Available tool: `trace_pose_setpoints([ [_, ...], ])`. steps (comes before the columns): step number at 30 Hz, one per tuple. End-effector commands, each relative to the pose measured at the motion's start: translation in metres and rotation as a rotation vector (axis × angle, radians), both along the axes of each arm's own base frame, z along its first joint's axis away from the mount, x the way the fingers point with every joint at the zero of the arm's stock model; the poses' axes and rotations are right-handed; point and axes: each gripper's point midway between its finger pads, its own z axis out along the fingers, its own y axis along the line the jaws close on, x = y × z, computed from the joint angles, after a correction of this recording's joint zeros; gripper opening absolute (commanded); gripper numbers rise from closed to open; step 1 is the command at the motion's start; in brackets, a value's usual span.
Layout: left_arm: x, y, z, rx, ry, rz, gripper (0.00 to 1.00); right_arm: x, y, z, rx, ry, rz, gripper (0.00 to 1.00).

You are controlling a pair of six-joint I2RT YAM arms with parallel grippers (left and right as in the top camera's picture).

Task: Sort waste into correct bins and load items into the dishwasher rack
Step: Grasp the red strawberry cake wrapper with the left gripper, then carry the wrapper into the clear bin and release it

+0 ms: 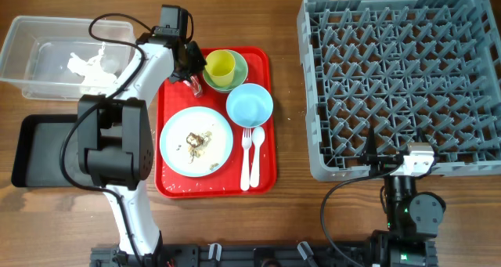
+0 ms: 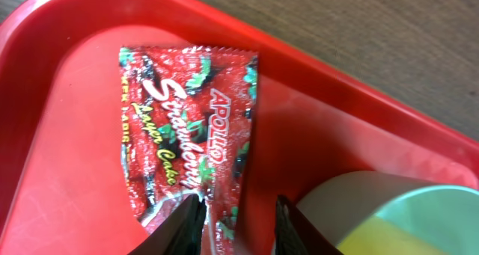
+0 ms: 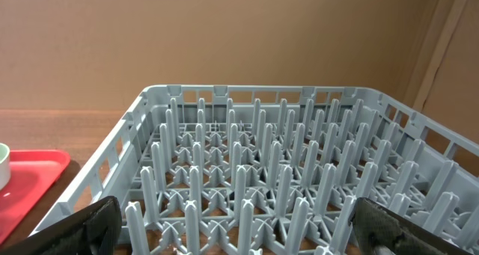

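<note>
left pincer ajar astride red wrapper, clear only from wrist | right pincer wide open

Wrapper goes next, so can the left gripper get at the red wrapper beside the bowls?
Probably yes. The left gripper straddles one end of the red wrapper on the red tray, nothing covering it, though the pale-green bowl stands close beside.

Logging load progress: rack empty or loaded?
Empty: the rack shows only bare pegs in both the overhead and right wrist views.
</note>
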Motion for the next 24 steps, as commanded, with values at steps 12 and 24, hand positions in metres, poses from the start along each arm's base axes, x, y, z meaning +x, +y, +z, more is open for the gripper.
trace_pose_setpoints([
  [12, -0.013, 0.010, -0.039, 0.064, 0.101, 0.006, 0.18, 0.000, -0.003, 0.001, -0.006, -0.005, -0.013, 1.00],
  [24, 0.010, 0.040, 0.097, 0.108, -0.209, 0.066, 0.04, 0.000, -0.003, 0.001, -0.006, -0.005, -0.013, 1.00],
])
